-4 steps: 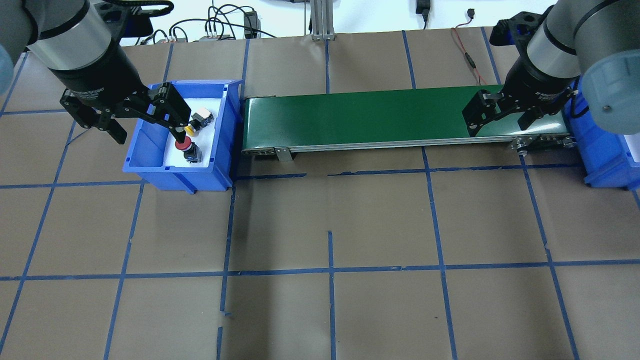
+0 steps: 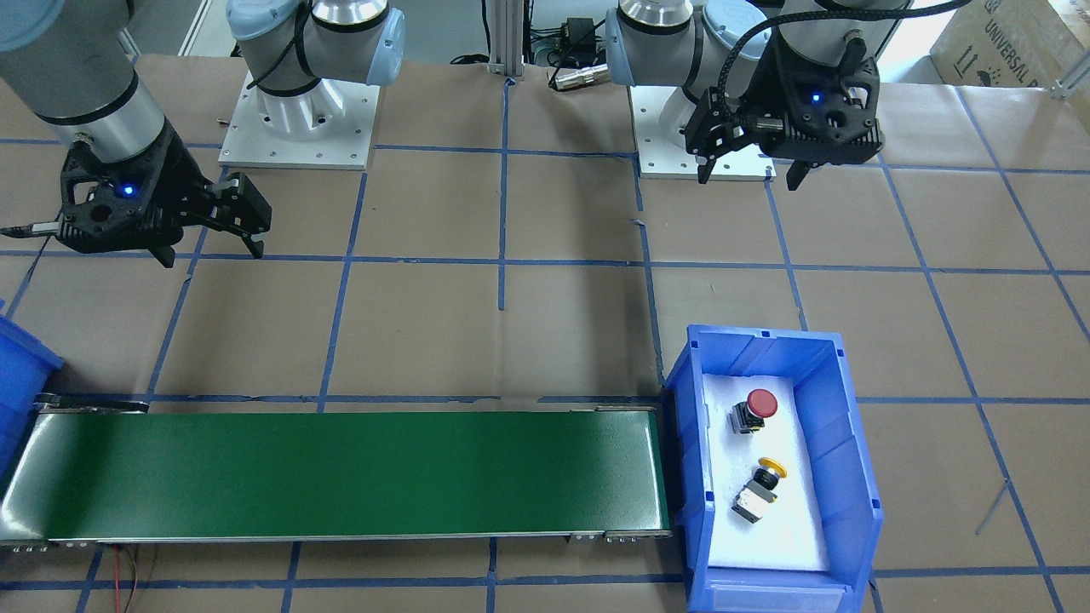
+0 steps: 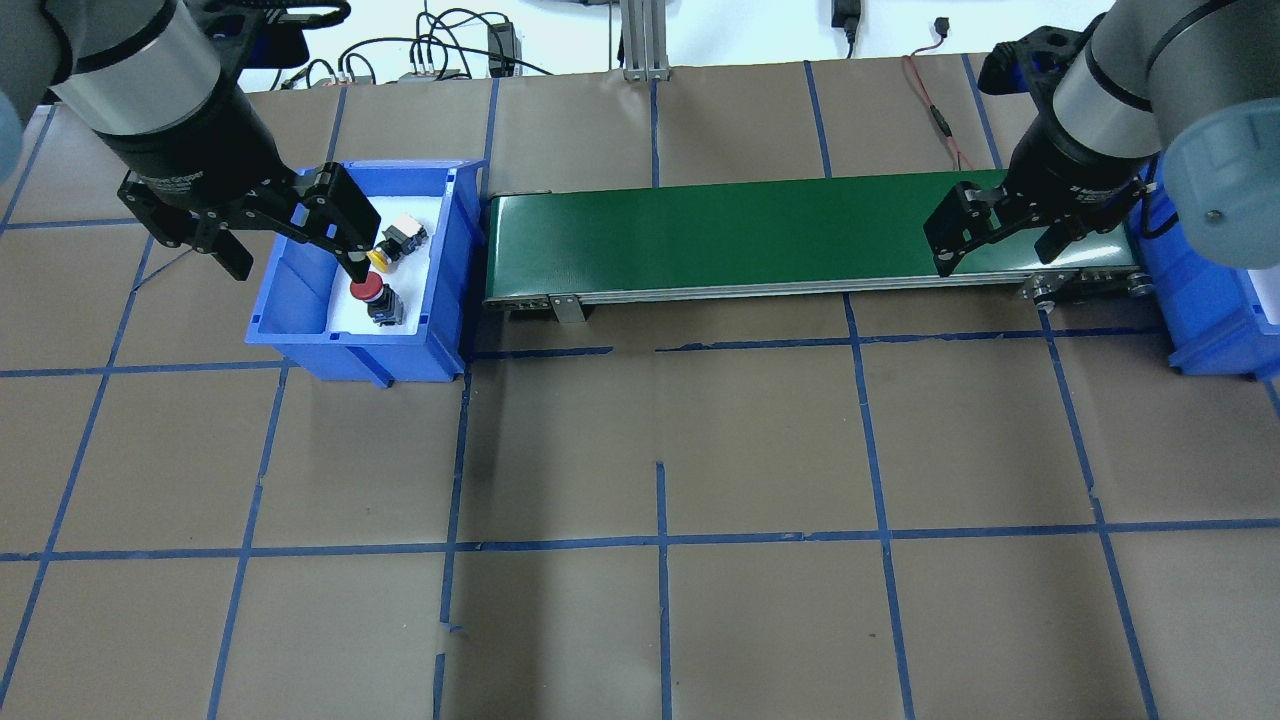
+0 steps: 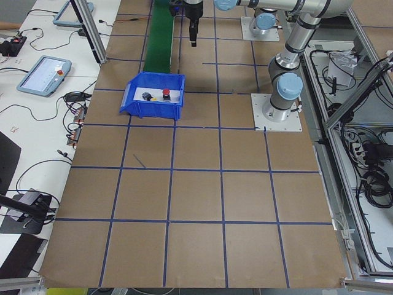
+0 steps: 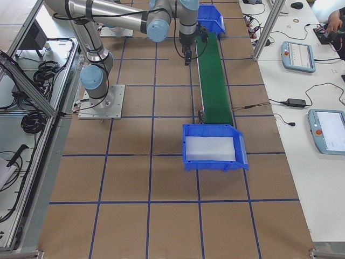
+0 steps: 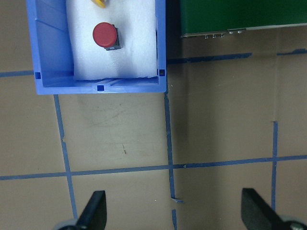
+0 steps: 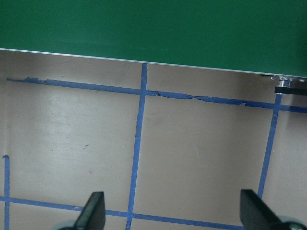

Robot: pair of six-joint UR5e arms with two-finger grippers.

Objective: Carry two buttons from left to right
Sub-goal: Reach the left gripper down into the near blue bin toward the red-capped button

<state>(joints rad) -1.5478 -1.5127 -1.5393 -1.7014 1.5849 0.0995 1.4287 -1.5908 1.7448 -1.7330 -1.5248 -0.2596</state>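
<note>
Exterior front-facing view has the left gripper hanging with its fingers spread wide, holding nothing. Ahead of it and lower sits a blue bin lined with white foam. Both buttons rest on that foam: the red mushroom button nearer the gripper, the yellow-capped button beyond it, tipped over. The right gripper, equally wide and unladen, hovers near the green conveyor belt where it meets a second blue bin.

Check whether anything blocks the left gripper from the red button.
Nothing visible does. The red button lies uncovered on foam in the blue bin, apart from the yellow button. The open left gripper hangs short of the bin's robot-side wall; coming in from above should clear it.
</note>
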